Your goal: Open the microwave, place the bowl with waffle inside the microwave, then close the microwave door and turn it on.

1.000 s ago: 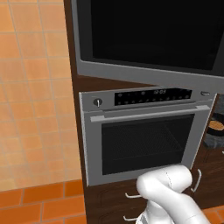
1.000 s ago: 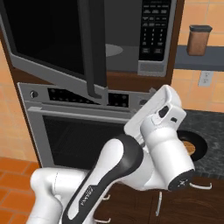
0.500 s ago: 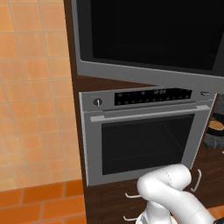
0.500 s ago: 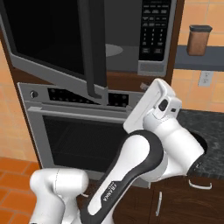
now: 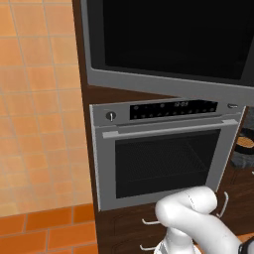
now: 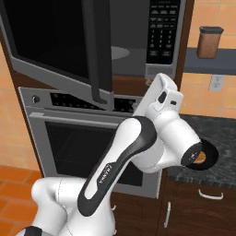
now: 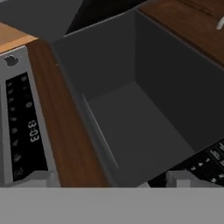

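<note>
The microwave (image 6: 131, 64) stands open, its grey cavity (image 7: 131, 113) right ahead in the hand view. The microwave door (image 5: 168, 39) (image 6: 50, 41), black glass edged in grey, is swung out to the left with its dark bar handle (image 6: 100, 50) facing me. My gripper (image 7: 111, 181) is open and empty, fingertips (image 7: 41, 178) wide apart just in front of the cavity's mouth. On the dark counter to the right sits the bowl with waffle (image 6: 205, 156) (image 5: 245, 144), partly hidden behind my arm's wrist.
A silver oven (image 5: 163, 158) (image 6: 69, 138) with a display strip (image 7: 30, 131) sits under the microwave. The microwave's keypad (image 6: 161, 27) is right of the cavity. A brown jar (image 6: 209, 42) stands on a shelf above the counter (image 6: 219, 133). The open door overhangs the oven front.
My hand has risen and moved left towards the microwave's opening, with the wrist swinging along. The jaws have stayed open. The door and the bowl have not moved.
</note>
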